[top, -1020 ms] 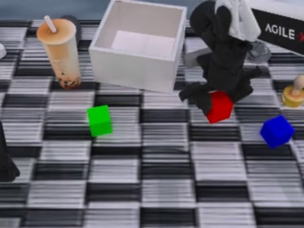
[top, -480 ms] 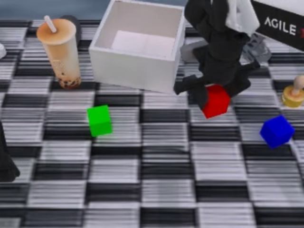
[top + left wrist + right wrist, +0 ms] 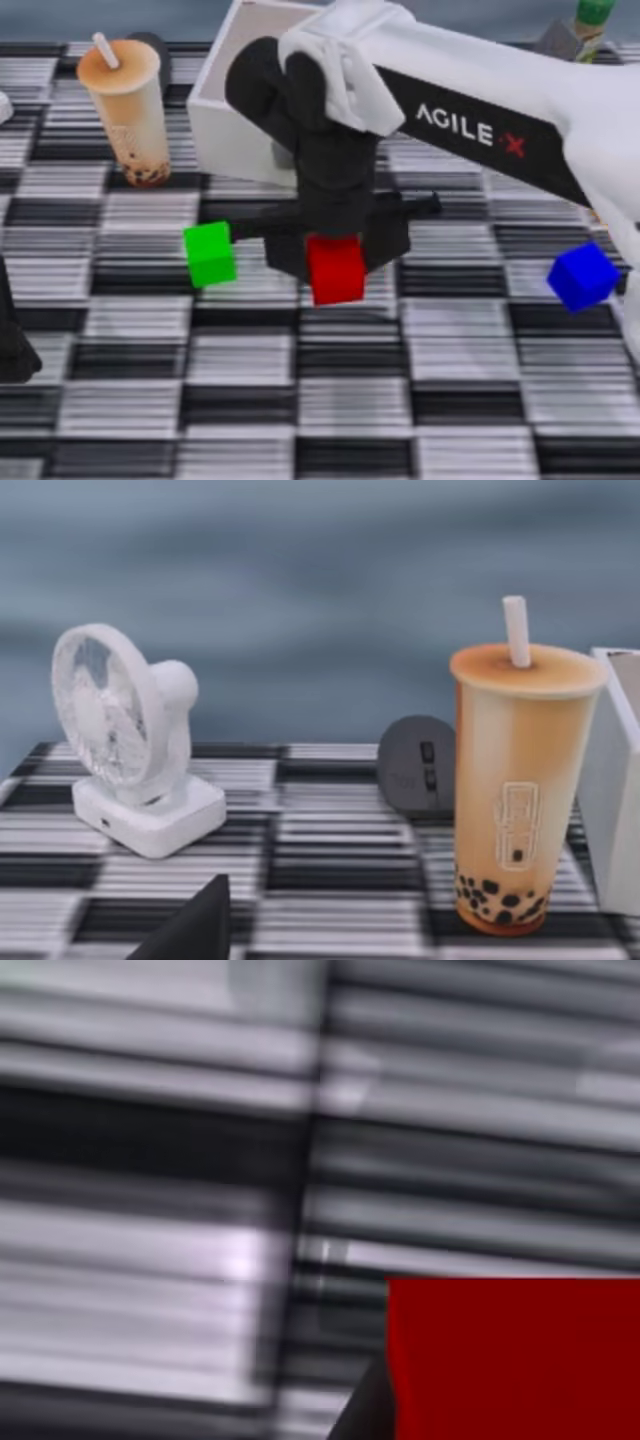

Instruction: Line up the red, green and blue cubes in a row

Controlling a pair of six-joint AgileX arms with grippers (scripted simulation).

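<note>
My right gripper (image 3: 335,262) is shut on the red cube (image 3: 336,269) and holds it over the middle of the table, a little to the right of the green cube (image 3: 210,254). The wrist view of that arm shows the red cube (image 3: 515,1358) large and close against one dark finger (image 3: 365,1410). The green cube rests on the checkered cloth, left of centre. Near the right edge lies the blue cube (image 3: 582,276), apart from both others. My left gripper (image 3: 12,350) is parked at the left edge; in its own wrist view only a dark finger tip (image 3: 190,930) shows.
A white square box (image 3: 232,115) stands at the back, partly covered by my right arm. A bubble tea cup (image 3: 128,105) stands back left, with a dark disc (image 3: 415,765) behind it and a white fan (image 3: 130,745) farther left. A green-capped bottle (image 3: 592,20) is at the back right.
My right arm has carried the red cube leftward and toward the front, from the right of the box to close beside the green cube. The green and blue cubes have not moved.
</note>
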